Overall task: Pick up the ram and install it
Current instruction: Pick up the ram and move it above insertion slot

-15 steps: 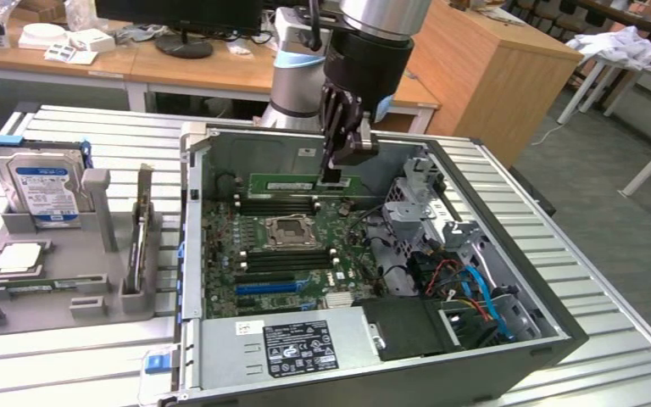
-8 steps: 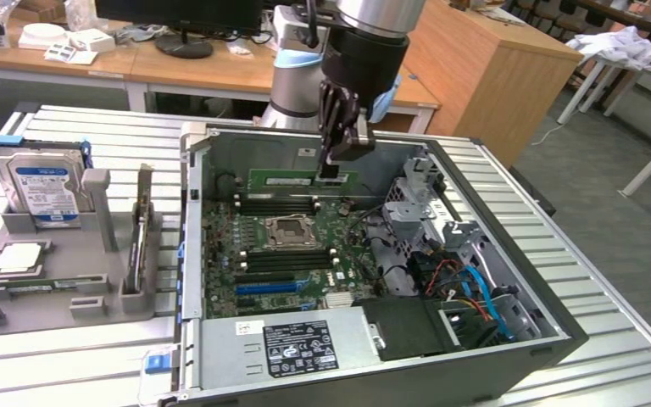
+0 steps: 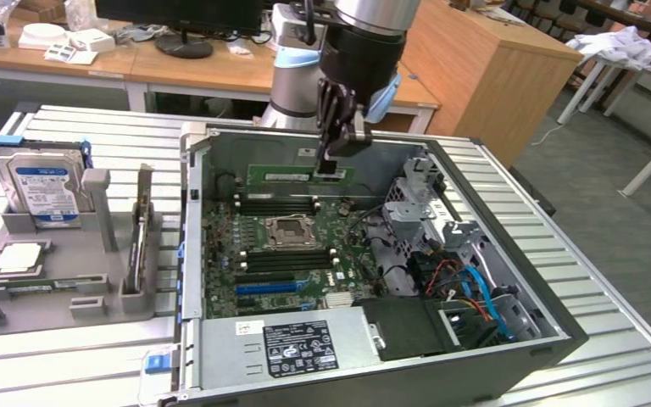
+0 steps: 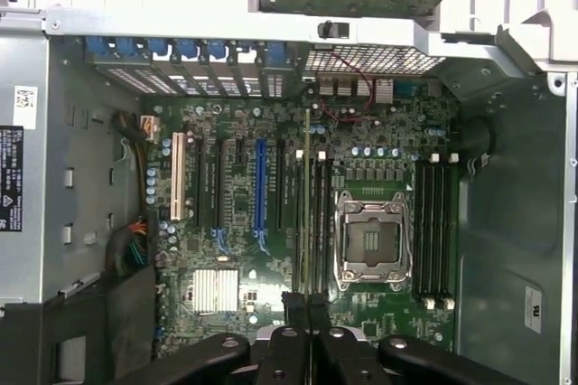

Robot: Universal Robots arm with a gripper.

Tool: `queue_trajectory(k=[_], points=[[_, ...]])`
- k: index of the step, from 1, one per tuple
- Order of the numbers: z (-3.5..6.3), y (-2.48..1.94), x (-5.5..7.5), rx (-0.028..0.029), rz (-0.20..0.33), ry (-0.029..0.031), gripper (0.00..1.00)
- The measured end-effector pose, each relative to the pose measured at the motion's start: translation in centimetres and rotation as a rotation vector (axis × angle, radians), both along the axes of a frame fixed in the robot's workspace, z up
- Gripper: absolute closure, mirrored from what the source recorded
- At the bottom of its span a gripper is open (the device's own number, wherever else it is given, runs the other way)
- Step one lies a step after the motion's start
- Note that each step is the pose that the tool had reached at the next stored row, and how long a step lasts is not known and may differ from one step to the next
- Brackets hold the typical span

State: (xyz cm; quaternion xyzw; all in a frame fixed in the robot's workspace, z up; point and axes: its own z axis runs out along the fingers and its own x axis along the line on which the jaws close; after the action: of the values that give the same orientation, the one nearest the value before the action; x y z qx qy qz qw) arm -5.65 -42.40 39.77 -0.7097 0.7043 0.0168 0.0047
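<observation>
Above the open computer case (image 3: 193,254), my claw (image 3: 331,168) clamps the ram (image 3: 292,175): the exterior view shows its green face, the wrist view its thin edge over black memory slots (image 4: 322,222).

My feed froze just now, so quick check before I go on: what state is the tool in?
Tool: closed, holding the long, thin green circuit-board ram stick over the open grey metal computer case.

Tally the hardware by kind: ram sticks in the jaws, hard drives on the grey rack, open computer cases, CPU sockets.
ram stick: 1
hard drive: 1
computer case: 1
CPU socket: 1
Total: 4
</observation>
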Motion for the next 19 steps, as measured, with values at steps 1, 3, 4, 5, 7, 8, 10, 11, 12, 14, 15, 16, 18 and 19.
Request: queue_trajectory(k=[1, 3, 4, 5, 7, 8, 10, 11, 12, 14, 15, 16, 18, 19], points=[[-0.01, 0.09, 0.00, 0.0007, 0.000, 0.0000, 0.88], [-0.04, 0.26, 0.00, 0.0022, 0.000, -0.0001, 0.88], [-0.05, 0.35, 0.00, 0.0029, 0.000, -0.0001, 0.88], [-0.06, 0.43, 0.00, 0.0036, 0.000, -0.0001, 0.88], [-0.08, 0.58, -0.01, 0.0052, 0.000, 0.0000, 0.88], [-0.09, 0.66, -0.02, 0.0060, 0.000, -0.0001, 0.88], [-0.11, 0.80, -0.02, 0.0076, 0.000, 0.0000, 0.88], [-0.12, 0.88, -0.02, 0.0083, 0.000, -0.0001, 0.88], [-0.13, 0.94, -0.02, 0.0086, 0.000, -0.0001, 0.88], [-0.14, 0.99, -0.01, 0.0089, 0.000, 0.0000, 0.88], [-0.14, 0.99, -0.02, 0.0089, 0.000, 0.0000, 0.88], [-0.15, 1.00, -0.02, 0.0089, 0.000, 0.0000, 0.88], [-0.15, 1.00, -0.02, 0.0089, 0.000, 0.0000, 0.88], [-0.15, 1.00, -0.02, 0.0089, 0.000, 0.0000, 0.88]])
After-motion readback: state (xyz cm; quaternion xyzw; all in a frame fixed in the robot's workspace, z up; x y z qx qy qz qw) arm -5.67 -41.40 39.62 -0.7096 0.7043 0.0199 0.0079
